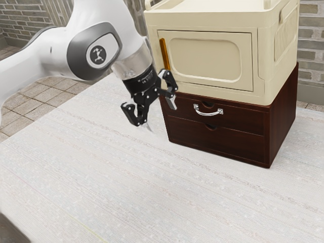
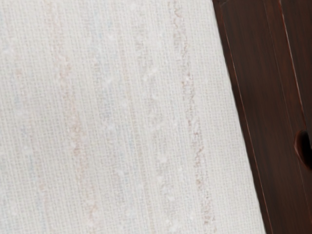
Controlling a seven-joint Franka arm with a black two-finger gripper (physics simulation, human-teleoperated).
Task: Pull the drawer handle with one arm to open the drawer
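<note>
Quantities: one white arm (image 1: 91, 48) with grey joint covers; one black two-finger gripper (image 1: 160, 117); one dark reddish-brown wooden drawer unit (image 1: 283, 114); one curved, shiny silver metal handle (image 1: 208, 112). The drawer unit has two drawers, one above the other: an upper drawer (image 1: 240, 114) and a lower drawer (image 1: 228, 144). Each has one rounded notch at the middle of its top edge, for a total of two. The handle is fixed to the upper drawer, just below the upper notch (image 1: 205, 104). Both drawer fronts sit flush in the unit; both drawers are shut.

One cream box-shaped cabinet (image 1: 278, 61) rests on top of the drawer unit. It has one front door (image 1: 205, 55), closed, with one upright amber-coloured strip (image 1: 165, 54) along its edge at the exterior view's left. The unit stands on one counter (image 1: 126, 187) with a whitish, woven-looking surface.

Gripper state: the two fingers stand apart, with nothing clamped between them. The gripper is tilted, fingertips downward, above the counter and near the end of the drawer unit at the exterior view's left.

Handle position: toward the exterior view's right from the gripper, separated from both fingers. The handle and the gripper do not touch. In the wrist view, the counter surface lies beside the dark wooden front, where one notch (image 2: 304, 150) is partly visible.
</note>
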